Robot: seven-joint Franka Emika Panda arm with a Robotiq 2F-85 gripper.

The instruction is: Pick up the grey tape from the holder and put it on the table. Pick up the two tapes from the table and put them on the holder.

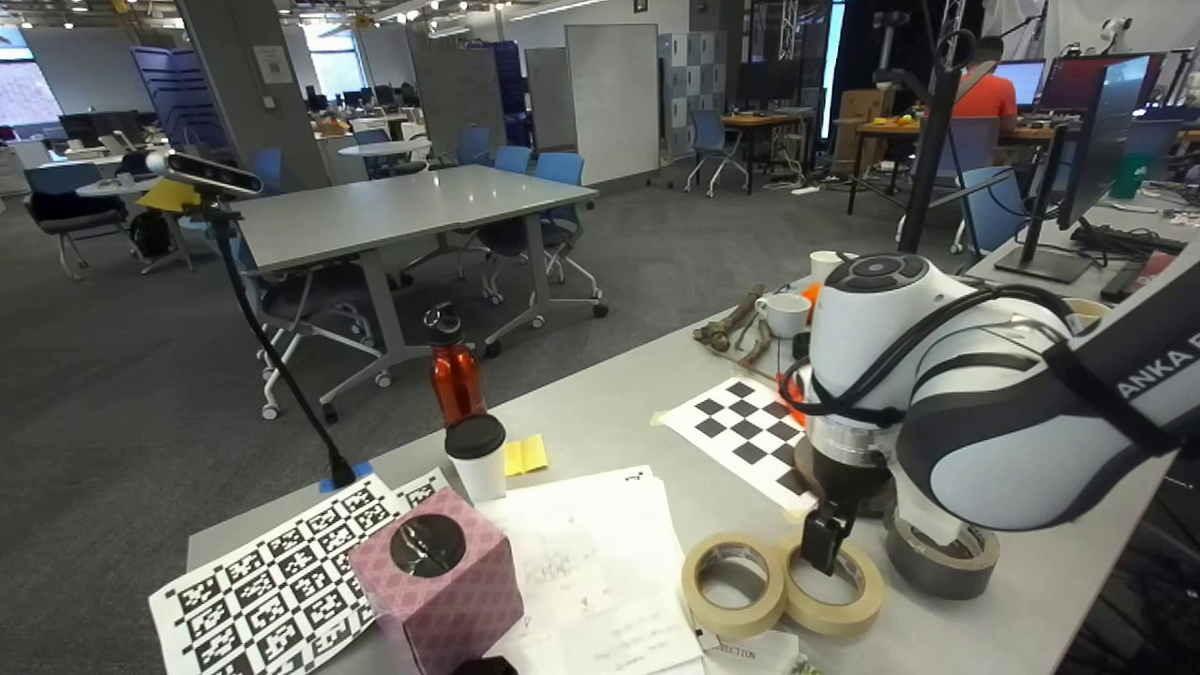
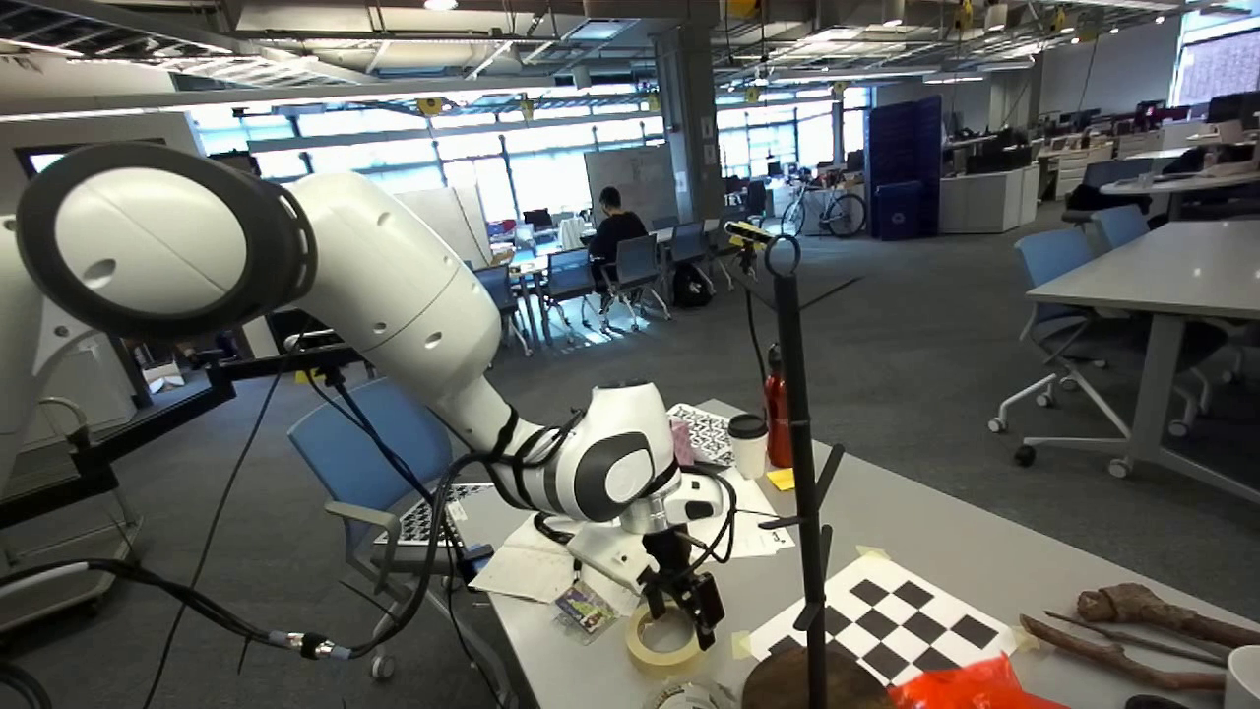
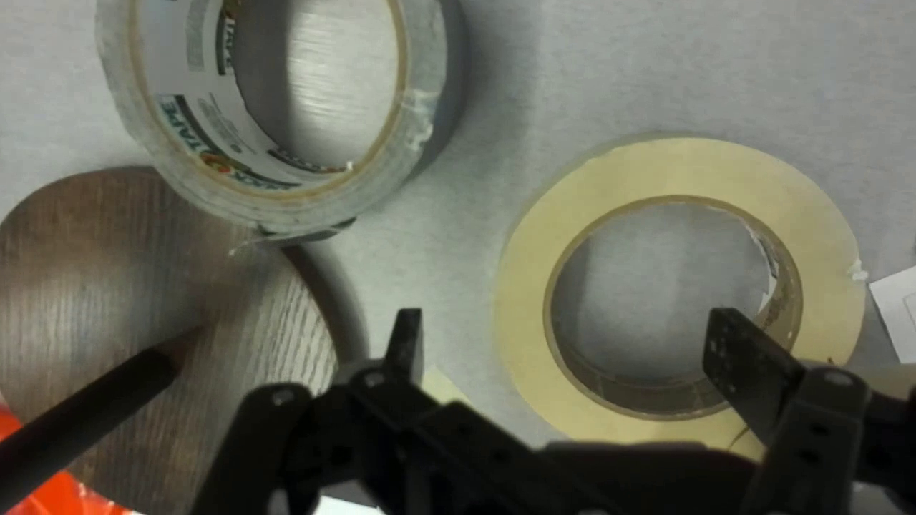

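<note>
Two cream tapes, a left roll (image 1: 734, 586) and a right roll (image 1: 834, 614), lie flat side by side on the table (image 1: 600, 412). My gripper (image 3: 565, 343) points down, open, at the right roll. In the wrist view one fingertip is over that roll's hole, the other outside its ring above bare table; the roll's wall lies between them, ungripped. Whether the tips reach below its top I cannot tell. The grey tape (image 3: 118, 64) lies on the table beside the holder's round brown base (image 3: 265, 343). The holder's black pole (image 2: 807, 443) stands with no roll on it.
A checkerboard sheet (image 1: 741, 427) lies beyond the base, with an orange-red bag (image 2: 975, 684) close by. Papers (image 1: 591, 572) and a pink tissue box (image 1: 441, 581) stand to one side. Sticks (image 1: 731, 323) and a white mug (image 1: 786, 314) are farther back.
</note>
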